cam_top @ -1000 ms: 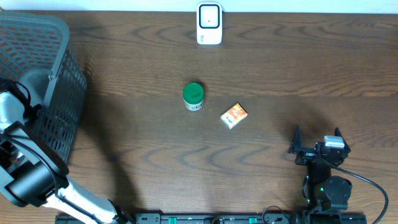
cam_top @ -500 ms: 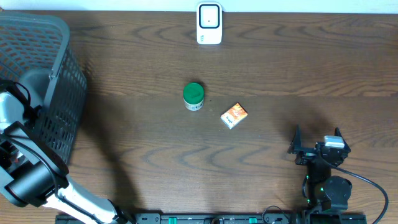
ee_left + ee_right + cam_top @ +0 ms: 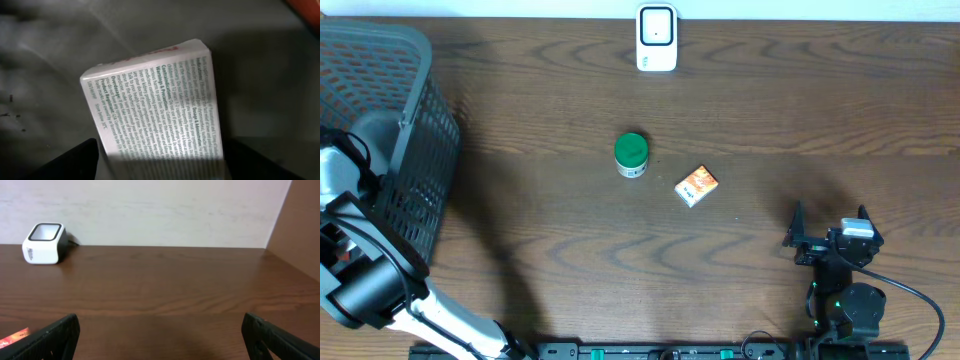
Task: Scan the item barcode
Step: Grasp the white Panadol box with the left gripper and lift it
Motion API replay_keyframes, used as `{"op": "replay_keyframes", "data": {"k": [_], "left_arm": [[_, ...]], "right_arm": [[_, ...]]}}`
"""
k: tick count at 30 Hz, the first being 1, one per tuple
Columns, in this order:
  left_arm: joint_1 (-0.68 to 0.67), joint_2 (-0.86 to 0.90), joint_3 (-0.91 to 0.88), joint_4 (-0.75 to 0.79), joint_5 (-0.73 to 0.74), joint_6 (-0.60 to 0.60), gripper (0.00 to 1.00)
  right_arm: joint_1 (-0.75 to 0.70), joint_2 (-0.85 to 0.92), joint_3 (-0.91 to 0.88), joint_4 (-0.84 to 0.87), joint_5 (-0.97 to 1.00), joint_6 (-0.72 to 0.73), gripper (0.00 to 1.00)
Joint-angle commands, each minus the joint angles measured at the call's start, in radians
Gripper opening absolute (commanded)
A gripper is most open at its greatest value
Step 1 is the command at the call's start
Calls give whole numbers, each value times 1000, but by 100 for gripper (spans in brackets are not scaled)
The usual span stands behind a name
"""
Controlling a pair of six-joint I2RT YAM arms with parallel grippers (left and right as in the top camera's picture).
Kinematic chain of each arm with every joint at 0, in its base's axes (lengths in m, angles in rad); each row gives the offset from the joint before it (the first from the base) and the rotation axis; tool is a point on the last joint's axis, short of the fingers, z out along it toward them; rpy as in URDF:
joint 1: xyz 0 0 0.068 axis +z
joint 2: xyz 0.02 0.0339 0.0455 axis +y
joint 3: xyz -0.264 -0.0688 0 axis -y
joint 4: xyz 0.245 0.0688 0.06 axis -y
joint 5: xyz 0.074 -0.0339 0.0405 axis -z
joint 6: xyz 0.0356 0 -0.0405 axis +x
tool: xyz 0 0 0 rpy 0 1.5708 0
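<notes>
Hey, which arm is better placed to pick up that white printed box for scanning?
Left. Its gripper straddles the white printed box down in the basket, fingers on either side. The right gripper sits open at the table's near right edge, far from the basket.

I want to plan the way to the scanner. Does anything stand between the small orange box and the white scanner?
Nothing visible does. In the overhead view only bare table lies between the orange box and the scanner. The green-lidded jar stands left of that line, apart from the box.
</notes>
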Motion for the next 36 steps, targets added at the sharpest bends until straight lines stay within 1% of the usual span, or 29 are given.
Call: {"op": "replay_keyframes", "data": {"k": [1,2,4,5,13,17,19,22,29,36], "left_arm": [[-3,62,-2,-3,-21,0,88],[-3,64,-2,-3,-21,0,88],[-3,65,-2,-4,-21,0,66],[-3,65,-2,-4,-21,0,61],[-3,65,-2,-8,-13,1,61],[-3,65,-2,-8,39,15,61],[-3,65,-2,-8,64,16,59],[-3,65,-2,-8,98,16,53],[-3,65,-2,-8,128,42,53],[-3,65,15,-7,195,47,53]], "right_arm": [[10,-7,-1,-6,-4,-7,99],[10,-7,-1,-6,-4,-8,99],[10,-7,-1,-6,-4,-8,99],[10,-7,-1,-6,-4,-8,99],[10,-7,-1,-6,-4,-7,99],[10,-7,-1,-6,-4,-7,99],[10,-7,-1,-6,-4,-7,99],[10,-7,-1,-5,-4,-7,99],[10,-7,-1,-6,-4,-8,99],[10,-7,-1,-6,-4,-7,99]]}}
